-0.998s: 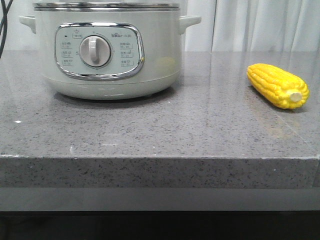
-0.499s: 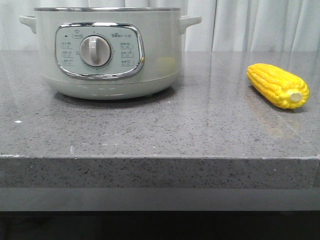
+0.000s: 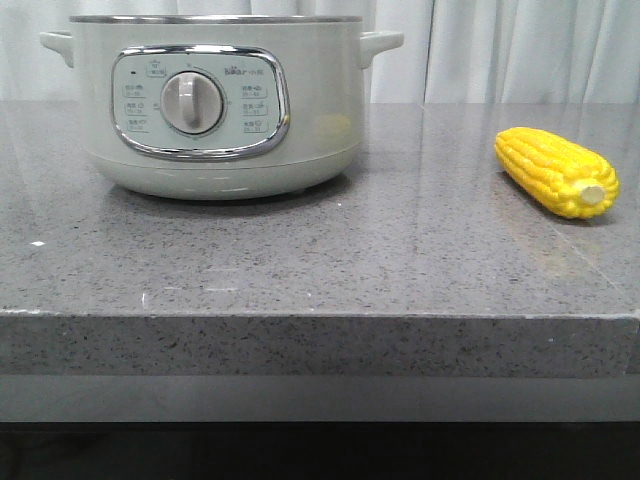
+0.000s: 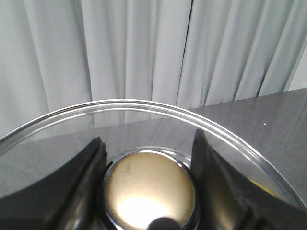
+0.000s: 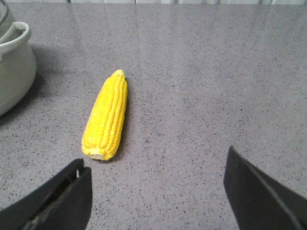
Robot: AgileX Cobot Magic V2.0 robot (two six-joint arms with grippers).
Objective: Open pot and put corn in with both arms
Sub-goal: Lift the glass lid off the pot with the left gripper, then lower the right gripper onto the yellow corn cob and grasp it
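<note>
The lid (image 4: 144,143) has lifted off the pot (image 3: 220,110), my left gripper (image 4: 149,191) clamped on its knob. My right gripper (image 5: 158,191), jaws apart, hovers beside the corn (image 5: 106,115), whose axis points away from it.

On the pot (image 3: 215,105) in front of me, the chrome-rimmed control panel (image 3: 198,102) carries the one mark I can read: a small brand word, "Bear", at about one o'clock from the white dial (image 3: 190,102), followed by tiny characters too small to make out. Little icon labels ring the dial from nine to three o'clock, but none are legible to me.
</note>
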